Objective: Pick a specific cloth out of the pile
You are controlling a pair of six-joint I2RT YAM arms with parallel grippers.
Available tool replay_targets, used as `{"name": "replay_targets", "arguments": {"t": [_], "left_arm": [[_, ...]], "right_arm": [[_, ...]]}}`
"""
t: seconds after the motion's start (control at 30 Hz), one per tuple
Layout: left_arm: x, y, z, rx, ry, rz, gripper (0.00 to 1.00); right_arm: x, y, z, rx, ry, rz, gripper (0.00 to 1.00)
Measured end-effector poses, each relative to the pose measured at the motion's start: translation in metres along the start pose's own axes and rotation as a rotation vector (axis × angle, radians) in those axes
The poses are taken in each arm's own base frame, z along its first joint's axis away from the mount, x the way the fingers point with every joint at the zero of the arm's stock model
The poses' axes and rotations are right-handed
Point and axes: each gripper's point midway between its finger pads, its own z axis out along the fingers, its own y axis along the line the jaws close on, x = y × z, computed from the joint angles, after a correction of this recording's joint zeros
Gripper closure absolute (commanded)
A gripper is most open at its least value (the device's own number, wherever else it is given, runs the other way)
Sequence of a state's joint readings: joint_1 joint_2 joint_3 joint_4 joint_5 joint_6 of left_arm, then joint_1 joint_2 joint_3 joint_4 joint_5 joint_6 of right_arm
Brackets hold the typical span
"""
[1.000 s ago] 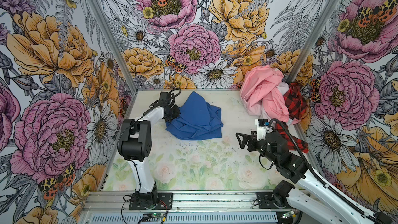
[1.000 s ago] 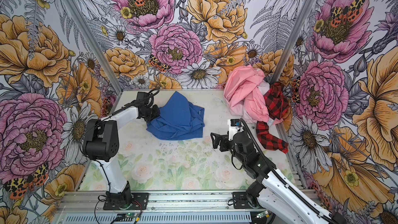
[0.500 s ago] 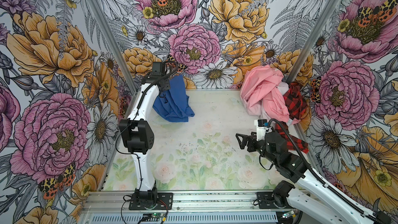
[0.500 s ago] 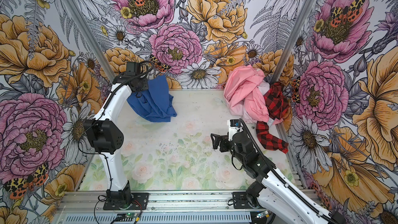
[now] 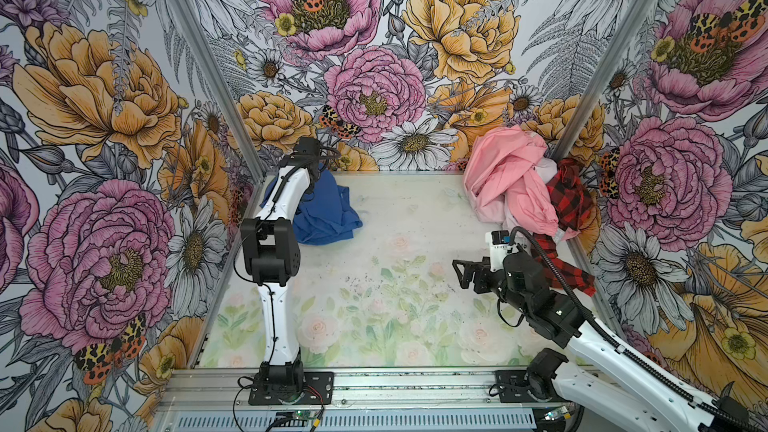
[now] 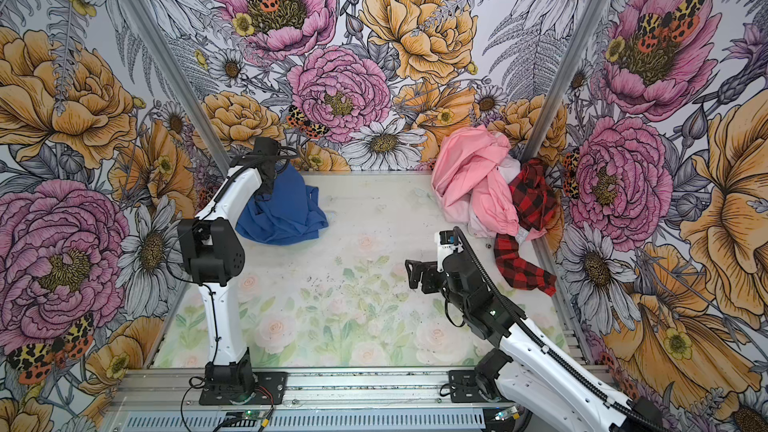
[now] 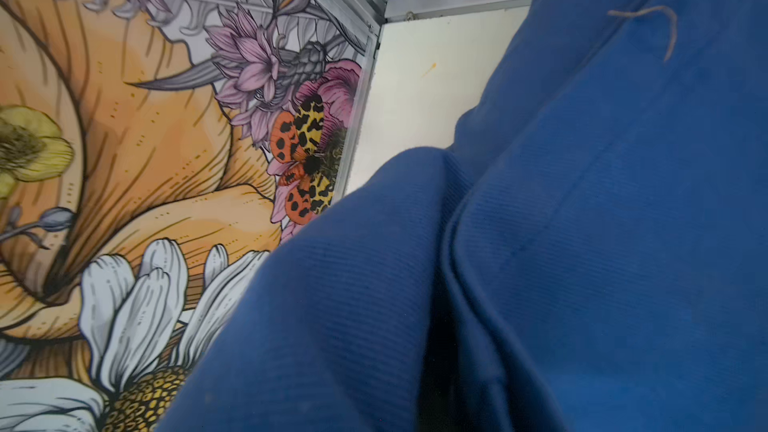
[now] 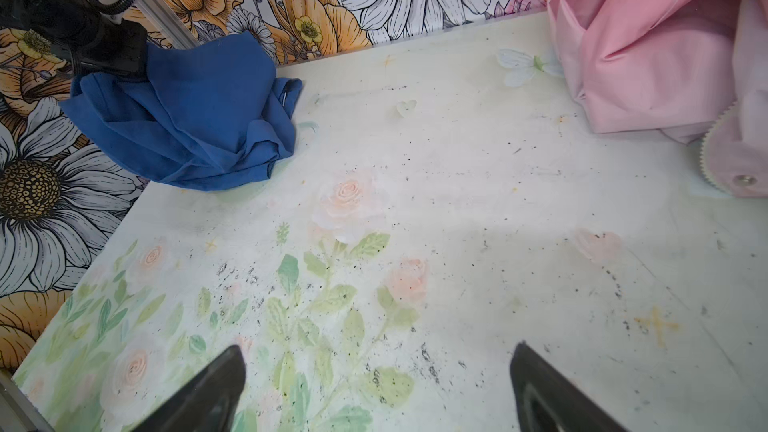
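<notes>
The tabletop (image 5: 395, 284), printed with faded roses and leaves, fills the floor of the flowered booth; the pile (image 5: 511, 184) sits in its back right corner against the wall, mostly pale pink fabric with a little white, and a red-and-black checked shirt (image 5: 569, 197) on its right side trails a sleeve toward the front.

The cloth (image 5: 328, 214) lies well apart from the pile, in the back left corner; it is gathered to a peak directly under the left pincer (image 6: 266, 191), which is clamped on its top edge, and from there it drapes down onto the tabletop; the lower folds rest on the surface while the upper part hangs from the grip. Its long axis runs from that peak near the back wall toward the front, leaning slightly to the right, with the wide crumpled end nearest the front. It is a solid royal blue with no pattern; in the left wrist view the fabric (image 7: 582, 243) shows fine ribbing, a stitched seam and a loose pale thread (image 7: 648, 22).

The right pincer (image 5: 459, 274) hovers above bare tabletop at the right, its jaws spread wide and holding nothing, pointing leftward; the cloth lies far across from it.
</notes>
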State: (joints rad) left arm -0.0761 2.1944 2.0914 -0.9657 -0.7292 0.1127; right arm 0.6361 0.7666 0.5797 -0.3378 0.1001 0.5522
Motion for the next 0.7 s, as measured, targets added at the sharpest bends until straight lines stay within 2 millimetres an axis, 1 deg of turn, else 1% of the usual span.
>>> {"name": "replay_targets", "arguments": {"t": [0.07,0.17,0.23,0.27,0.33,0.37,0.43,0.5,0.57,0.63,0.7], "left_arm": [[-0.010,-0.010,-0.014,-0.032,-0.044,0.052,1.00],[-0.026,-0.040,-0.042,-0.040,-0.116,0.133,1.00],[-0.032,-0.070,-0.059,-0.015,-0.162,0.186,1.00],[-0.032,-0.084,-0.065,0.001,-0.175,0.207,1.00],[-0.028,-0.119,-0.073,0.082,-0.190,0.247,1.00],[-0.025,-0.133,-0.076,0.130,-0.192,0.257,1.00],[-0.014,-0.162,-0.077,0.269,-0.174,0.243,1.00],[-0.005,-0.179,-0.072,0.406,-0.135,0.191,1.00],[0.002,-0.186,-0.063,0.530,-0.083,0.115,1.00],[0.006,-0.184,-0.052,0.634,-0.027,0.025,1.00],[0.007,-0.181,-0.046,0.740,0.019,-0.056,1.00]], "right_arm": [[0.001,0.000,0.001,0.003,0.006,-0.001,0.01],[0.000,0.000,0.001,0.003,0.006,-0.001,0.01],[0.000,0.000,0.001,0.003,0.006,0.000,0.01],[0.000,0.000,0.001,0.003,0.006,0.000,0.01],[-0.001,0.000,0.000,0.001,0.003,0.000,0.01],[-0.001,0.001,0.000,0.000,0.000,0.000,0.01],[-0.003,0.001,-0.002,-0.005,-0.009,0.001,0.01],[-0.005,0.002,-0.005,-0.010,-0.019,0.003,0.01],[-0.006,0.002,-0.005,-0.012,-0.022,0.003,0.01],[-0.006,0.002,-0.005,-0.012,-0.022,0.003,0.01],[-0.005,0.002,-0.005,-0.011,-0.021,0.002,0.01]]}}
